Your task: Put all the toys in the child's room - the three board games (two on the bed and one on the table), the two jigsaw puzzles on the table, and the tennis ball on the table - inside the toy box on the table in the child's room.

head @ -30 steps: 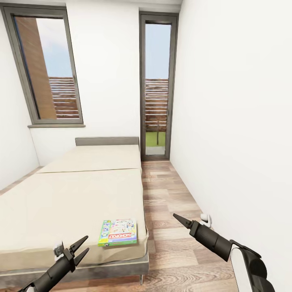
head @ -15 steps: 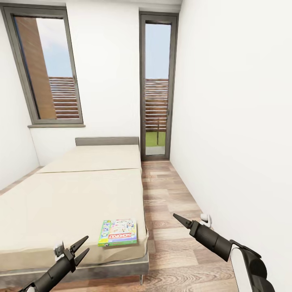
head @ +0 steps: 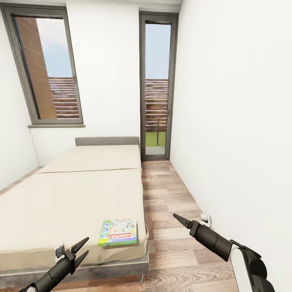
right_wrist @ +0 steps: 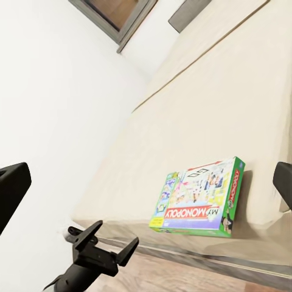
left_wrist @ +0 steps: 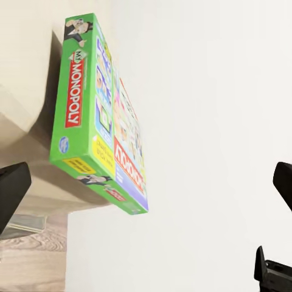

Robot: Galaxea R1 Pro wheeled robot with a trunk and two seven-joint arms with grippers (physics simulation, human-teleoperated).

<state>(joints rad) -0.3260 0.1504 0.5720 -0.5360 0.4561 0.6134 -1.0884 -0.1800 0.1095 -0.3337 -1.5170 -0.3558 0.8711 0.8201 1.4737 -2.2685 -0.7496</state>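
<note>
Head view: nearest the camera, the left gripper [head: 81, 249] hangs low over the near edge of the bed [head: 73, 202], its two dark fingers spread apart with nothing between them. The right gripper [head: 177, 217] reaches forward over the wooden floor [head: 170, 194] beside the bed; its fingers come together to one point here, and the right wrist view shows only a dark finger at each side of the picture, so I cannot tell whether it is released or clenched.

Just beyond the left gripper, a board game [head: 118, 232] lies flat on the beige mattress at the bed's near right corner, close to both the near edge and the right edge. It is a green-sided Monopoly box with a pale cover and a red band. In the left wrist view the same box [left_wrist: 100, 115] sits between the spread fingertips, apart from both. The right wrist view shows the box [right_wrist: 199, 198] at the mattress corner, with the left gripper [right_wrist: 109, 242] near it, off the edge.

Farther off, the grey headboard [head: 107, 141] stands against the white wall, a window [head: 46, 69] above it to the left and a tall glass door [head: 157, 87] at the end of the floor strip.
</note>
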